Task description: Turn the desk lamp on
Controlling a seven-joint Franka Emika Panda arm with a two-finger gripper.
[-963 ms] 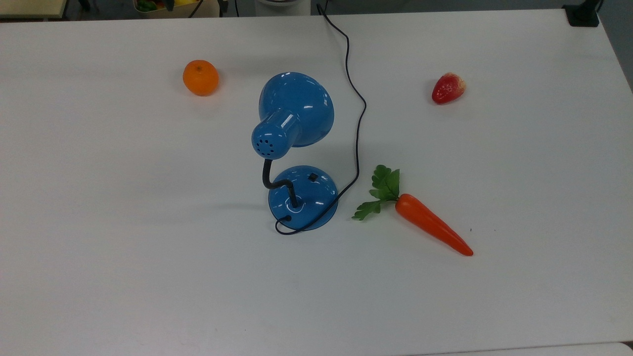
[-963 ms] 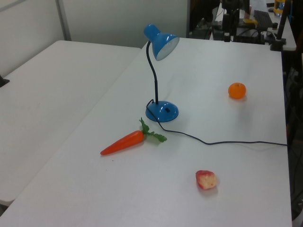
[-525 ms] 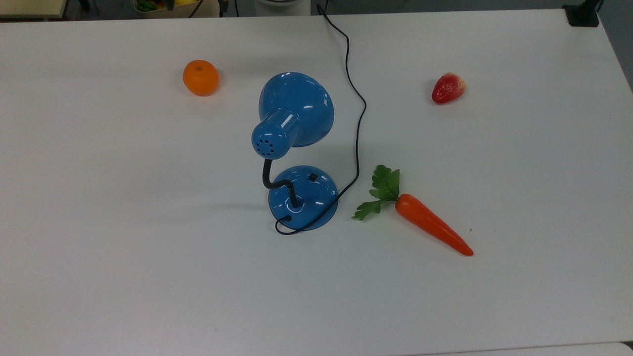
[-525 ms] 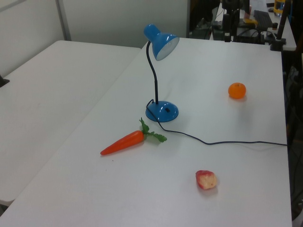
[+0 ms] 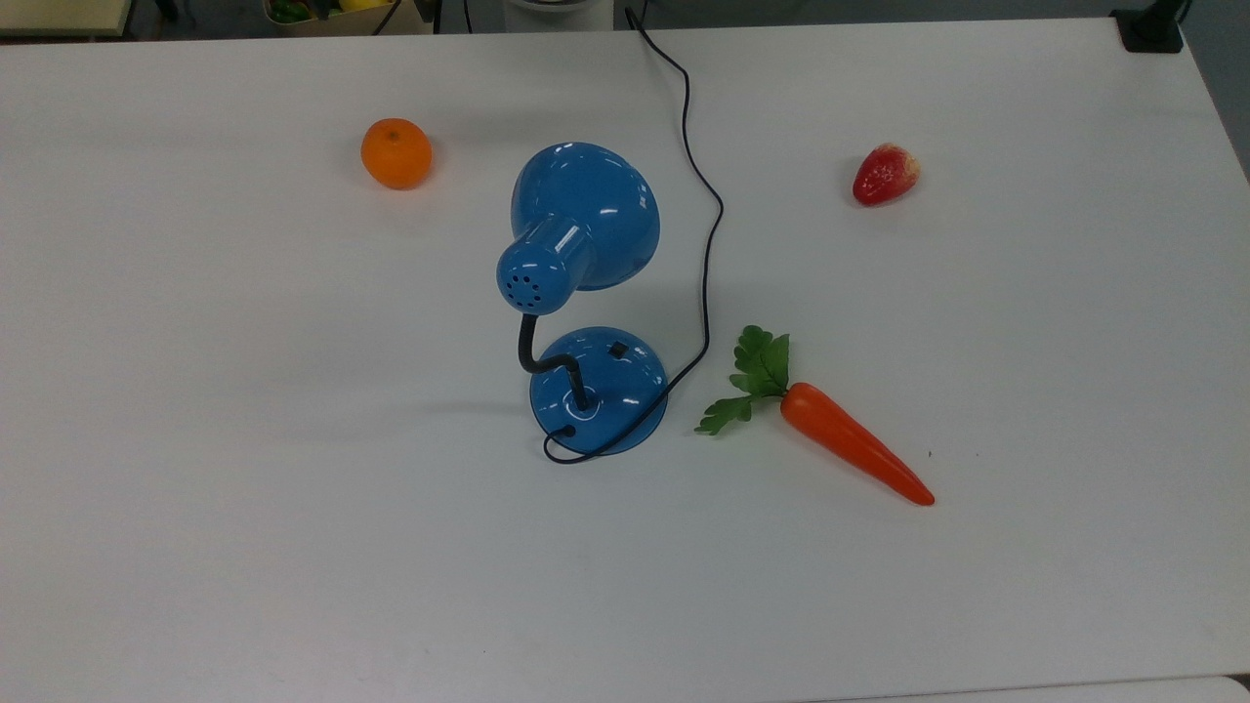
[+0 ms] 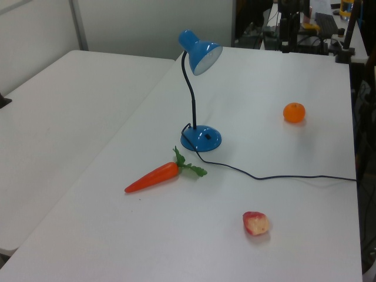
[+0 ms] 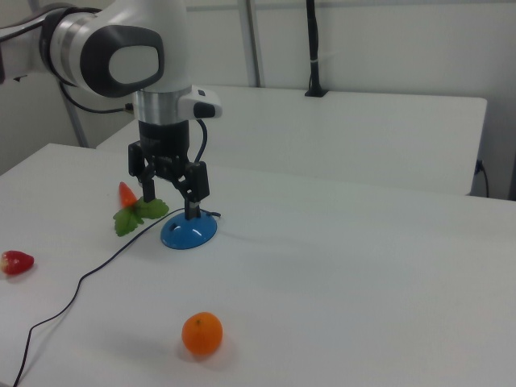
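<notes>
Count on the tabletop [image 5: 195, 488]: one desk lamp [image 5: 584, 229], with one black cord [image 5: 705, 244] trailing off the far edge in the top view. One orange [image 5: 395, 153]. One strawberry [image 5: 885, 174]. One carrot [image 5: 852, 442] with green leaves. Four separate items in total. One robot arm [image 7: 121, 48] in the right view.

white table [image 5: 195, 488] | on it: desk lamp [image 5: 598, 391]; orange [image 5: 395, 153]; strawberry [image 5: 885, 174]; carrot [image 5: 850, 441]
</notes>
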